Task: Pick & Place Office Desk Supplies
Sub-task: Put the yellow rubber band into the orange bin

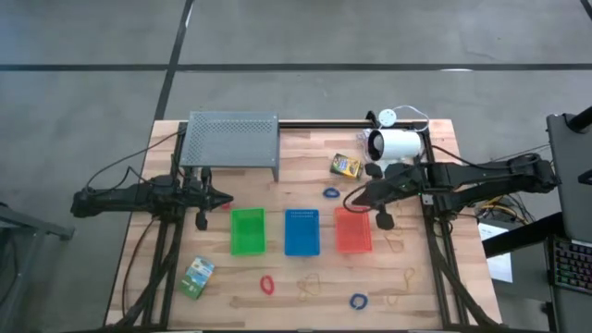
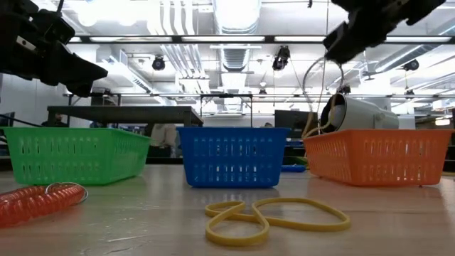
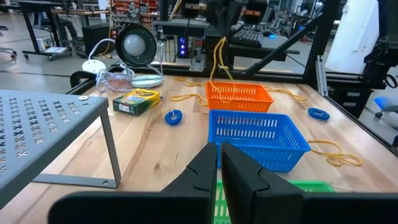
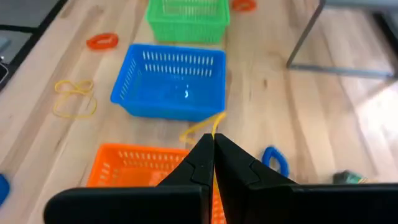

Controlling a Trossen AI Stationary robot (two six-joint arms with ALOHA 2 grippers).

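- Where right gripper (image 1: 350,200) hangs above far edge of orange basket (image 1: 352,231): fingers pressed together, pinching thin yellow rubber band (image 4: 200,129) that dangles below the tips.
- Left gripper (image 1: 228,199) poised just above far rim of green basket (image 1: 247,231); fingers nearly pressed together, nothing between them.
- Blue basket (image 1: 302,232) between green and orange ones, all three in a row mid-desk (image 1: 296,153).
- Yellow-green crayon box (image 1: 345,166) beyond the baskets, near white cylindrical device (image 1: 396,144); second crayon box (image 1: 196,277) at desk's front left.
- Blue elastic loop (image 1: 331,193) just behind the baskets; another blue loop (image 1: 358,301) near front edge.
- Red elastic loop (image 1: 267,284) in front of green basket.
- Loose yellow rubber band (image 1: 309,286) in front of blue basket; more bands (image 1: 400,294) scattered front right.
- Grey perforated rack (image 1: 231,140) at back left of desk.
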